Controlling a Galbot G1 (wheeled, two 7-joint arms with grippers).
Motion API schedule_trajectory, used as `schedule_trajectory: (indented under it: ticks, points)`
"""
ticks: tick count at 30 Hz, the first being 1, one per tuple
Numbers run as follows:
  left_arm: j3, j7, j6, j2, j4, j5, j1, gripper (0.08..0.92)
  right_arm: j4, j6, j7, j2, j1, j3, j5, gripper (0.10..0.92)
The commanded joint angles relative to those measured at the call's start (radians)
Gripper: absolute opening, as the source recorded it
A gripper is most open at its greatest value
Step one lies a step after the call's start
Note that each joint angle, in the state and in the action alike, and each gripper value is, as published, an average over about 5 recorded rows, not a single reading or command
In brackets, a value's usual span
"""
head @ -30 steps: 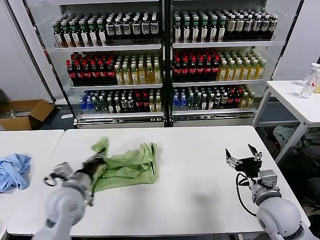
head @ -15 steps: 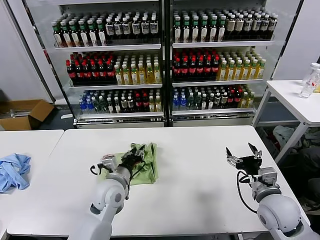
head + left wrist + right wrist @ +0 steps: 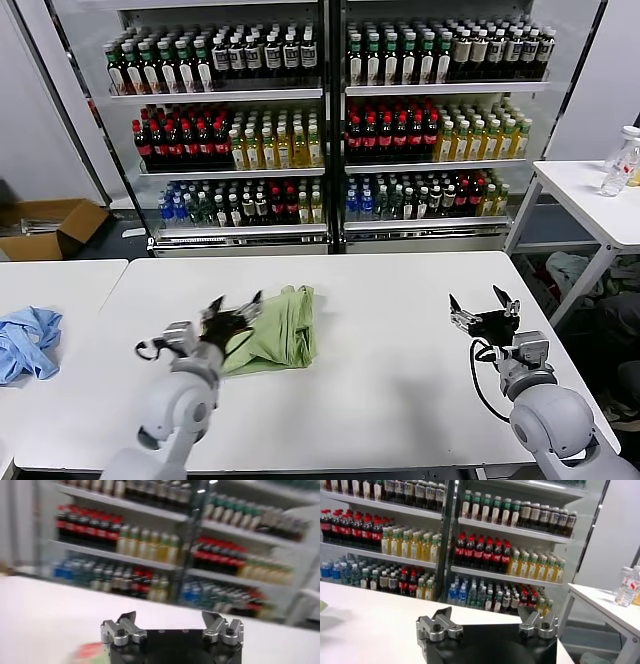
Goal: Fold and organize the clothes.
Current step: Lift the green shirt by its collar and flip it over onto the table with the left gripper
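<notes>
The pale-green T-shirt [image 3: 278, 328] lies folded into a compact bundle on the white table [image 3: 380, 390], left of centre. My left gripper [image 3: 232, 312] hovers at the bundle's left edge, open, with nothing between its fingers. The left wrist view shows that gripper [image 3: 169, 616] with its jaws wide apart over bare tabletop, and a blurred red-and-green patch of the shirt [image 3: 86, 651] at the picture's edge. My right gripper [image 3: 483, 305] rests open over the right side of the table, far from the shirt. In the right wrist view it [image 3: 484, 611] holds nothing.
A light blue cloth [image 3: 28, 342] lies on a separate table at the far left. Glass-fronted coolers full of bottles [image 3: 330, 130] stand behind the table. A cardboard box [image 3: 52, 226] sits on the floor at the left, and a small white side table [image 3: 590, 195] stands at the right.
The left gripper carried the shirt's left part across to the right, folding it over. It then let go, opened and drew back leftward. The right arm hardly moved.
</notes>
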State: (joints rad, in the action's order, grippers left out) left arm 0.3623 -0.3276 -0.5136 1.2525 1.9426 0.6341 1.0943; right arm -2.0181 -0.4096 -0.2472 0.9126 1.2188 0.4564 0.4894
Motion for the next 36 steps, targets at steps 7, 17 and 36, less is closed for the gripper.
schedule_trajectory:
  ticks: [7, 17, 36]
  points:
    - [0.145, 0.001, -0.057, -0.064, -0.117, -0.042, 0.160, 0.822, -0.013, -0.003, -0.005, 0.003, 0.006, 0.008, -0.007, 0.823]
    - [0.108, 0.062, -0.045, -0.041, -0.149, 0.071, 0.108, 0.822, -0.046, -0.002, -0.007, 0.008, 0.030, 0.024, -0.011, 0.823]
    - [0.196, 0.203, -0.009, -0.007, -0.225, 0.567, 0.065, 0.343, -0.094, -0.002, -0.008, -0.007, 0.083, 0.084, -0.005, 0.823]
